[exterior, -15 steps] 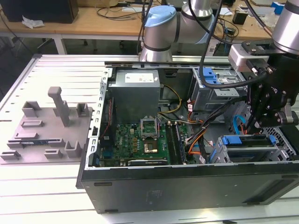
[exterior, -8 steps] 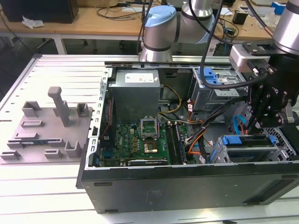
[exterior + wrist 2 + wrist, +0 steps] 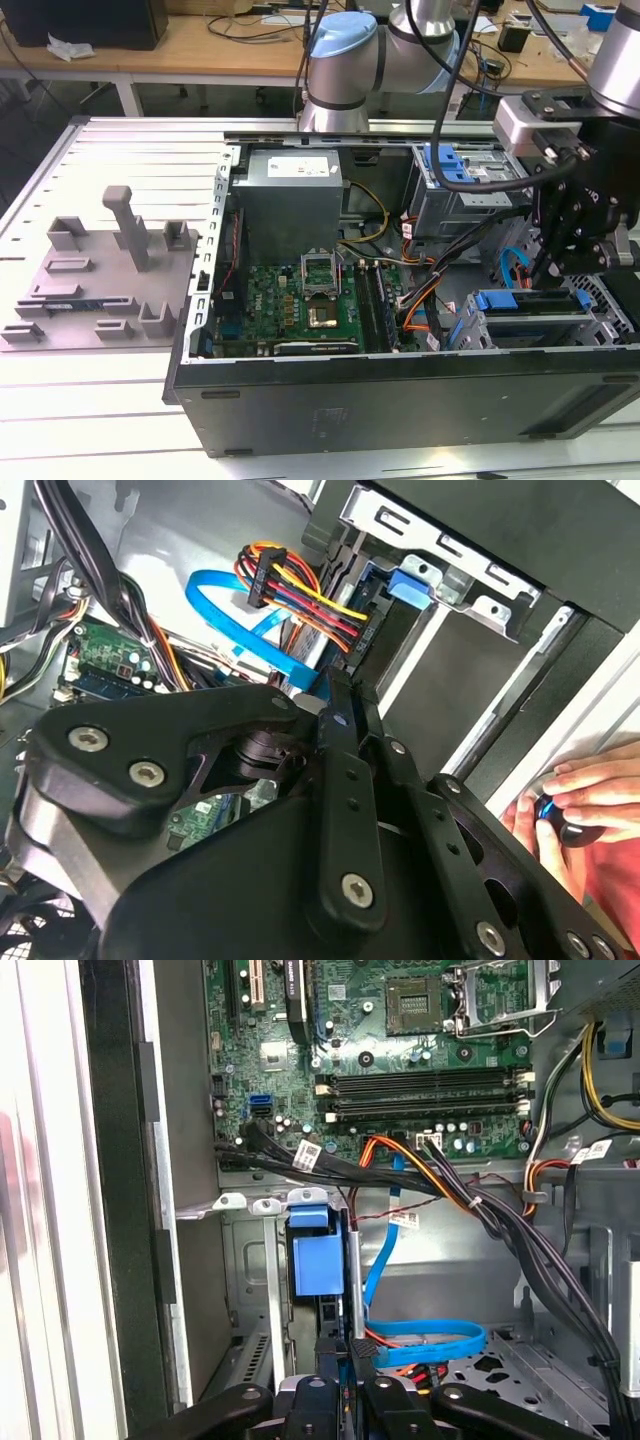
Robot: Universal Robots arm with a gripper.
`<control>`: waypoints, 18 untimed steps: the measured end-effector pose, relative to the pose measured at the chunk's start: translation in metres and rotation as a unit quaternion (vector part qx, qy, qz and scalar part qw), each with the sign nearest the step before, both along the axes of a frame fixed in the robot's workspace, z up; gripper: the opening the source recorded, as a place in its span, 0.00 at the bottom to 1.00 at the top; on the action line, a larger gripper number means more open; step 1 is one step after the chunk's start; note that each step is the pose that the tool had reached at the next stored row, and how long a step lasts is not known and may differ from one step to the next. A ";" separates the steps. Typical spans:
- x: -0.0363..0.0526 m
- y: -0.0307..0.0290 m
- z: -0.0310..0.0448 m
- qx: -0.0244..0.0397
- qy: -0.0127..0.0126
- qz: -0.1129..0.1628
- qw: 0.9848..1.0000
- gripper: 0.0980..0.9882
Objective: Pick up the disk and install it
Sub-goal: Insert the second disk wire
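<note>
1 open PC case [image 3: 400, 390] on the table, 1 arm. Gripper [image 3: 560, 262] hangs fingers-down over the case's drive-bay corner at the exterior view's right. 1 disk [image 3: 318, 1260] stands on edge in the bay, blue bracket up, long axis along the slot. Fingers [image 3: 352, 1355] pressed close at disk's end; can't tell if pinching. 1 person's hands [image 3: 590, 800] beside case.

A silver-tubed robot arm [image 3: 430, 25] with pale blue joint caps [image 3: 345, 40] carries black cables along its length. Its tool [image 3: 575, 225] is matte black, built of flat linkage bars [image 3: 340, 810] fastened with round silver screws [image 3: 88, 739].
</note>
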State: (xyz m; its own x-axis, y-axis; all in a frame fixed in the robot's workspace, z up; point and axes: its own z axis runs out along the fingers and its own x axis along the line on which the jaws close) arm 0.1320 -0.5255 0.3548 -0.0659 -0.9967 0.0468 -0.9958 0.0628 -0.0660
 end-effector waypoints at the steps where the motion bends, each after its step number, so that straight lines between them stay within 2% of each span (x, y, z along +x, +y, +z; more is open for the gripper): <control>1: 0.0001 0.0000 -0.0001 0.000 0.000 0.000 1.000 0.07; 18: 0.0014 0.0000 -0.0054 0.000 0.000 0.000 1.000 0.07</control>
